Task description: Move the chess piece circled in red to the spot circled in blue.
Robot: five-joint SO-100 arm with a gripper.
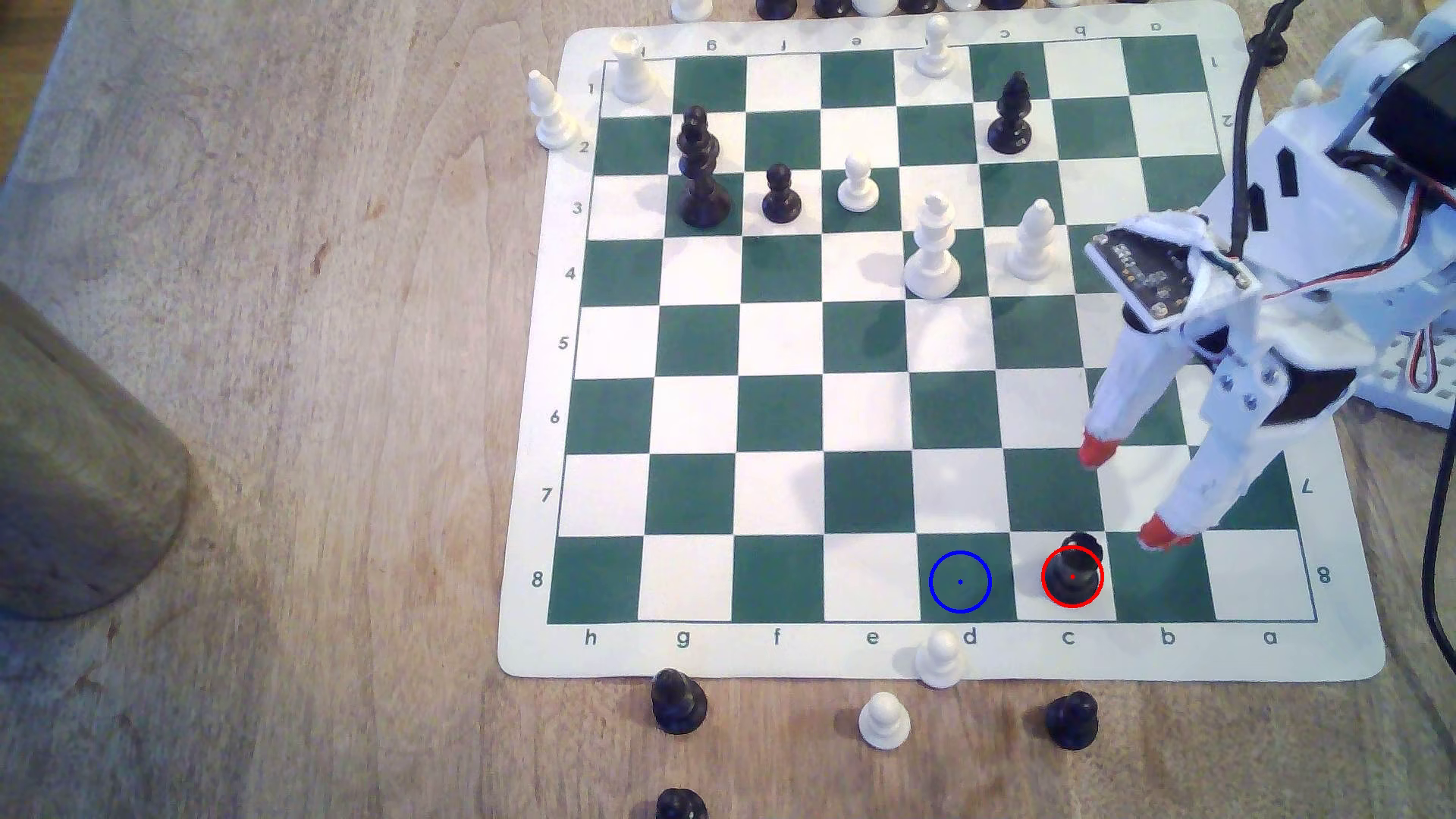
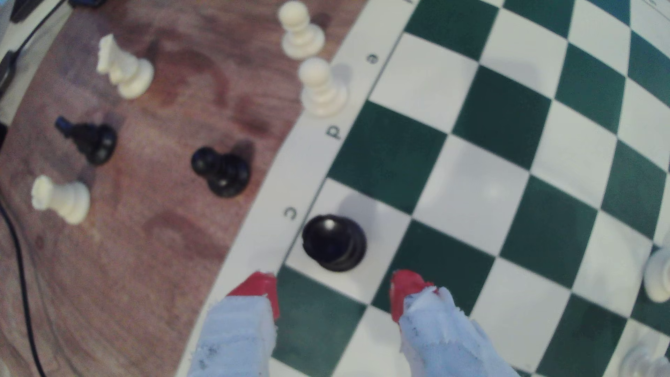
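Hovering with its red-tipped fingers [image 1: 1097,449] spread wide and grasping nothing, the hand [image 1: 1131,492] [image 2: 333,290] hangs above the board's c and b files near row 7. Just beyond the fingertips, apart from them, the black rook [image 1: 1073,568] [image 2: 334,242] stands upright on white square c8 inside the red ring. Next to it, toward the exterior view's left, the blue-ringed green square [image 1: 960,582] on d8 sits bare. Farther off, loose pieces stand on the wooden counter [image 1: 315,394] past the chessboard [image 1: 788,409] edge.
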